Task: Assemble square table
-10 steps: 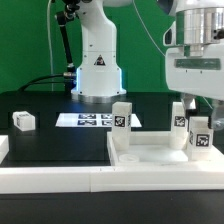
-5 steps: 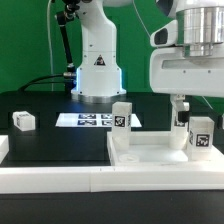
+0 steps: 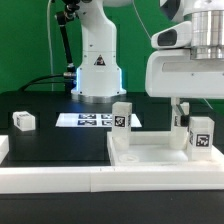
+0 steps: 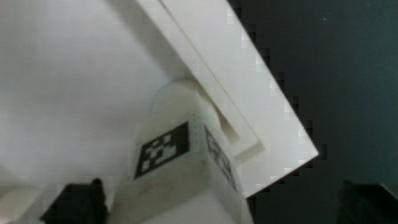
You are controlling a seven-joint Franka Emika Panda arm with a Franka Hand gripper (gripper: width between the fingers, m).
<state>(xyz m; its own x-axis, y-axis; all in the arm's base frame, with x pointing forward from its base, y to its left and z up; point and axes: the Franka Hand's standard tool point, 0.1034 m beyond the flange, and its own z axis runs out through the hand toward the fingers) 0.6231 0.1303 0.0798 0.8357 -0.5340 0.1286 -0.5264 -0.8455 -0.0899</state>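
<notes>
The white square slab (image 3: 150,156) lies at the front on the exterior view's right. Three white tagged legs stand upright on it: one at its left corner (image 3: 121,117), one at the back right (image 3: 180,119) and one at the front right (image 3: 200,136). Another leg (image 3: 23,120) lies loose on the black table at the left. My gripper (image 3: 188,104) hangs just above the two right legs, one finger showing below the hand. In the wrist view the gripper (image 4: 222,205) is open. A tagged leg (image 4: 178,150) on the slab (image 4: 89,80) stands between its dark fingertips (image 4: 80,203).
The marker board (image 3: 90,120) lies flat in front of the robot's base (image 3: 97,75). A long low white rail (image 3: 60,181) runs along the front edge. A green wall stands behind.
The hand has turned, over the two right legs, and now looks larger. The legs and slab have not moved.
</notes>
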